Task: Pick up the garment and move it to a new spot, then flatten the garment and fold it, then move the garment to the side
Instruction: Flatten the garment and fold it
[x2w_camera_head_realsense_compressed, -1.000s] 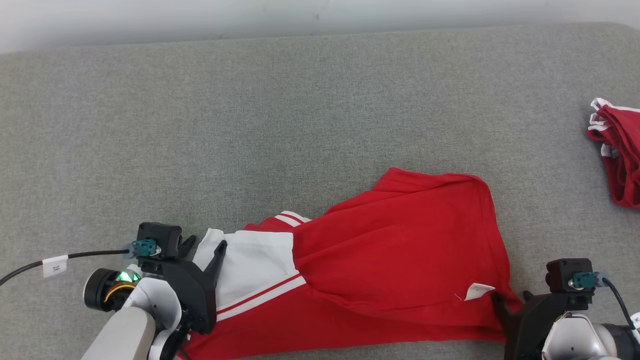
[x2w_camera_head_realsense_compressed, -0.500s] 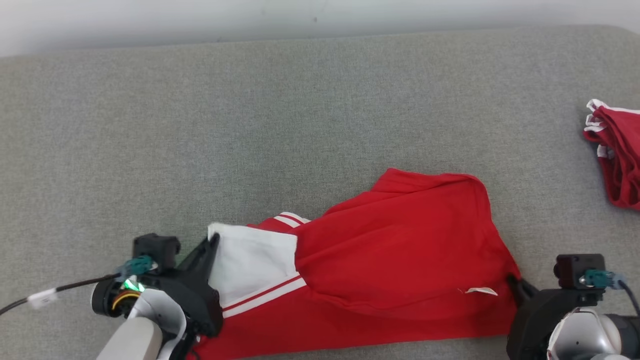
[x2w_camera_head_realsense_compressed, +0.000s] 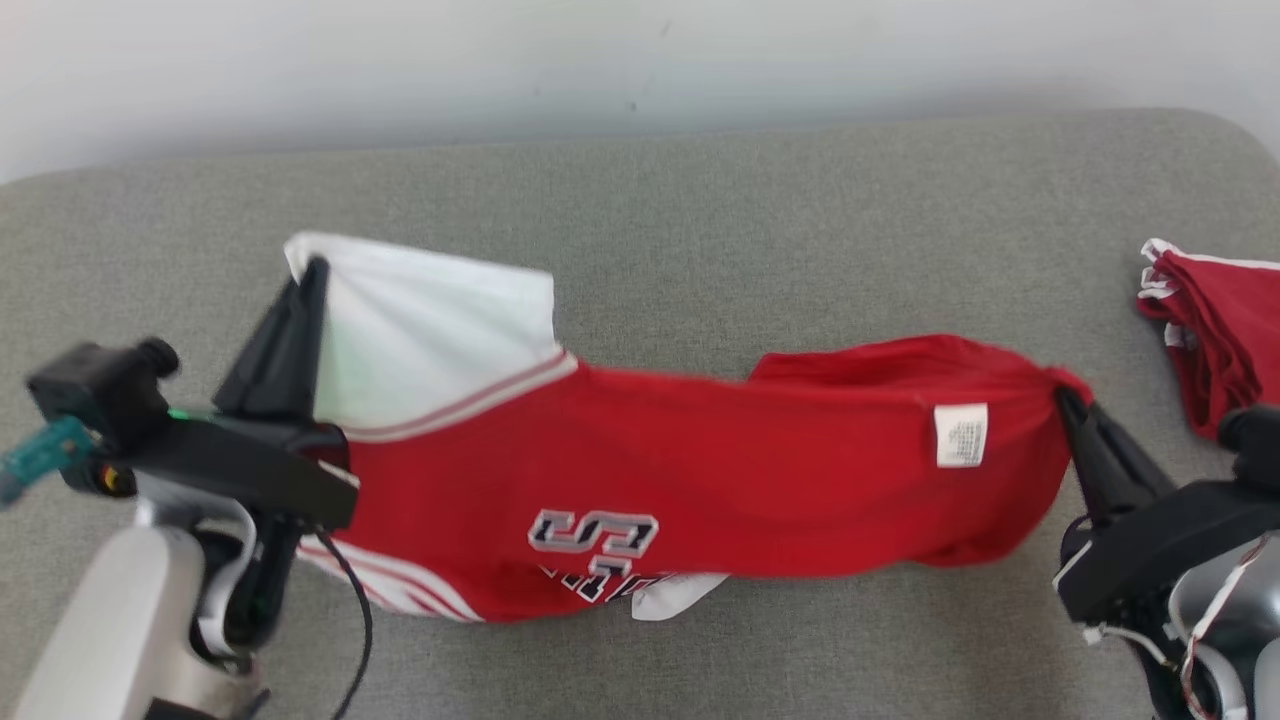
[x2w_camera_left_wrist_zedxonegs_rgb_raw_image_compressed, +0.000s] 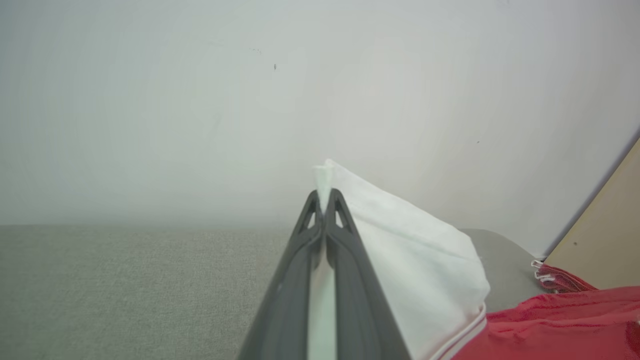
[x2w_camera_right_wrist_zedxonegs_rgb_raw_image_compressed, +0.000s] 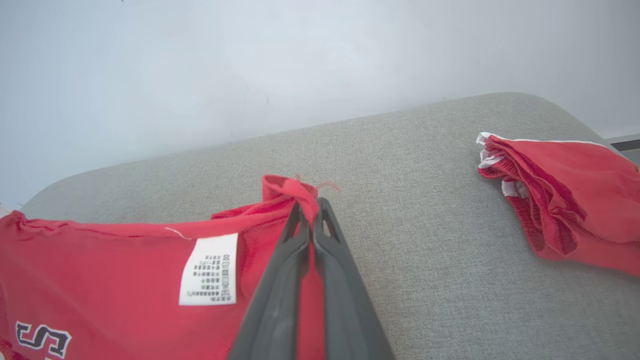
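As my left gripper (x2w_camera_head_realsense_compressed: 313, 268) and right gripper (x2w_camera_head_realsense_compressed: 1063, 396) clamped its ends, I saw the red jersey (x2w_camera_head_realsense_compressed: 700, 460) stretched sideways between them.

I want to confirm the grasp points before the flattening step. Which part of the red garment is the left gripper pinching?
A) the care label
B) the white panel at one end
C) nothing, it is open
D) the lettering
B: the left gripper is shut on a corner of the white panel of the garment, while the care label hangs near the right gripper.
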